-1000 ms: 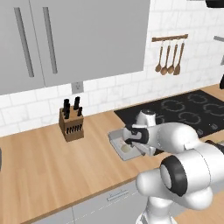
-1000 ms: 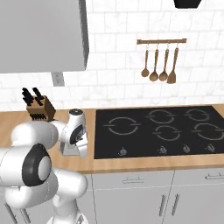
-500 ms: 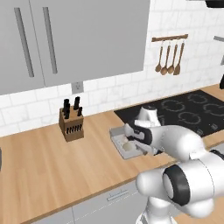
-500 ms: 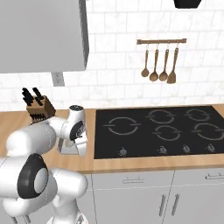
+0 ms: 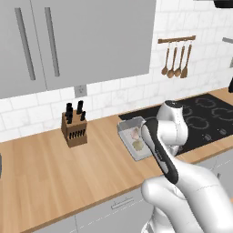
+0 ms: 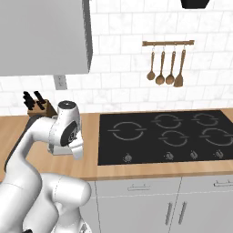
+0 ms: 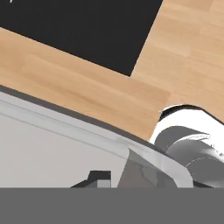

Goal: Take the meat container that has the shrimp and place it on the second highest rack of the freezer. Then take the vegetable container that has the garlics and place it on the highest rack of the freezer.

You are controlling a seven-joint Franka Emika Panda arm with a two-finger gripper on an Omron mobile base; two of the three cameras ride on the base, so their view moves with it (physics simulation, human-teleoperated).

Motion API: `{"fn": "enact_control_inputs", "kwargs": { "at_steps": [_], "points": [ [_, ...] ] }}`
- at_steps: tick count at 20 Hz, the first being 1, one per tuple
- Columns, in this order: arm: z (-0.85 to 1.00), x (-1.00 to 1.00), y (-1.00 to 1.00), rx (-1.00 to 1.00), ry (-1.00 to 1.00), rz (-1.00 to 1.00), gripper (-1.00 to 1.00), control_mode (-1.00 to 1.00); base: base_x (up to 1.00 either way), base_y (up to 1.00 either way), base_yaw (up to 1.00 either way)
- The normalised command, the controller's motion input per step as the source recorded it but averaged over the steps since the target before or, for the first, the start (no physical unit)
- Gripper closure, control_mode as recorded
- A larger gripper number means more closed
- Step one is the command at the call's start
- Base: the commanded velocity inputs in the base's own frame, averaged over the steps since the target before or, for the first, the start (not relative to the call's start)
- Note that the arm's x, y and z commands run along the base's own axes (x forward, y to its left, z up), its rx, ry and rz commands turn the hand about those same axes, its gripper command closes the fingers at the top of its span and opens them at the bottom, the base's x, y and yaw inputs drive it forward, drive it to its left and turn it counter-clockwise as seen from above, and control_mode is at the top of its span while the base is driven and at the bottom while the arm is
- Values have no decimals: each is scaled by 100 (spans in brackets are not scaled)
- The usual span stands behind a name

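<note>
We are seeing the tray with garlics held above the wooden surface, just beside the black cooktop. The arm is bending down over the tray's near end. The end effector is closed on the tray's edge. A knife block is standing further left.

A rendered home kitchen: a long pale wooden counter carries a black glass cooktop, with hanging wooden spoons on white tile above it and a wooden knife block to its left.
</note>
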Motion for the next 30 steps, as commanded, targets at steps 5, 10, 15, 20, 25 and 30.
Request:
{"fn": "enact_control_inputs", "kwargs": {
  "at_steps": [5,10,15,20,25,30],
  "points": [
    [97,-91,0,3,-17,0,100,-100,0,0,0],
    [100,-86,0,0,-14,0,100,-100,0,0,0],
    [0,0,0,0,0,0,100,100,-93,13,0],
    [0,0,0,0,0,0,100,100,-100,76,7],
    [0,0,0,0,0,0,100,100,-100,91,37],
    [0,0,0,0,0,0,100,100,-85,97,40]
  ]
}}
